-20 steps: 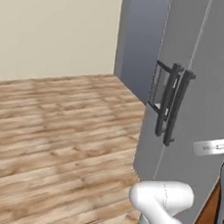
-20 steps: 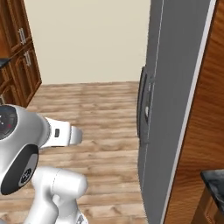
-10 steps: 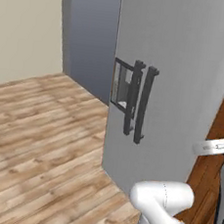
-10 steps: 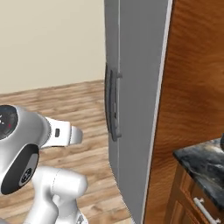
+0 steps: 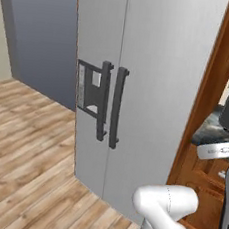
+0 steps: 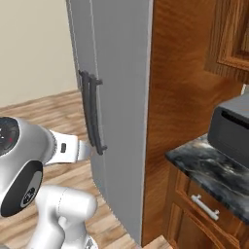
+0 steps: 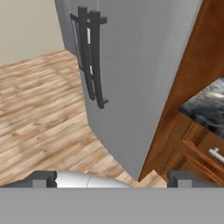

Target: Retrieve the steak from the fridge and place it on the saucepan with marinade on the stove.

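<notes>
The fridge (image 5: 154,91) stands ahead with both doors closed, its two bar handles (image 5: 110,108) side by side at the seam. A wooden panel (image 6: 180,87) adjoins its right side, then a countertop (image 6: 214,170) carrying a toaster oven (image 6: 233,129).

A dark marbled counter (image 6: 204,165) tops a wooden cabinet (image 6: 194,214) (silver drawer handle). A grey toaster oven (image 6: 231,129) sits on that counter. Wood-plank floor (image 5: 26,152) lies in front of the fridge.
</notes>
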Tool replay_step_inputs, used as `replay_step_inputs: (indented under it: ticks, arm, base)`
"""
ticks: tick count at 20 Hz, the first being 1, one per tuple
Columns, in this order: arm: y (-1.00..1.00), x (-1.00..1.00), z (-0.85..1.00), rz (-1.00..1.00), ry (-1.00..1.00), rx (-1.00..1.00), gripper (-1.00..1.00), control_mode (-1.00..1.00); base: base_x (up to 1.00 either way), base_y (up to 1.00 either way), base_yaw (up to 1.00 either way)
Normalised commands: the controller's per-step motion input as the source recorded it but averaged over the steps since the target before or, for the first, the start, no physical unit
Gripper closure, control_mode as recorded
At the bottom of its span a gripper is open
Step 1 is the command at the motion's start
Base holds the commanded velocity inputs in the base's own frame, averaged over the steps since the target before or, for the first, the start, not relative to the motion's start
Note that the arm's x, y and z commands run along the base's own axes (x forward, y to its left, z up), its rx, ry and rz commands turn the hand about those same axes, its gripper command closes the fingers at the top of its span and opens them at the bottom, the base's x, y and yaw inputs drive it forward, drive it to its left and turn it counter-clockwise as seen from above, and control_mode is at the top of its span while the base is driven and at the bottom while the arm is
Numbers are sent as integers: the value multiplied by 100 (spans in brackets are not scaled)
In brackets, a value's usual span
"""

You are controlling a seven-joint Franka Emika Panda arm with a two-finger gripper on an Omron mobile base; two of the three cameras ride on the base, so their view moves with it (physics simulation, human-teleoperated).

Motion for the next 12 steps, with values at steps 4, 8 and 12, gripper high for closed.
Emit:
replay_step_inputs:
  ticks: [4, 8, 12]
  arm:
    - [0, 0, 0, 0, 0, 0, -100, 100]
    - [0, 0, 0, 0, 0, 0, -100, 100]
    - [0, 0, 0, 0, 0, 0, -100, 100]
  base:
    - [24, 32, -41]
    - [22, 37, -41]
    - [9, 40, -37]
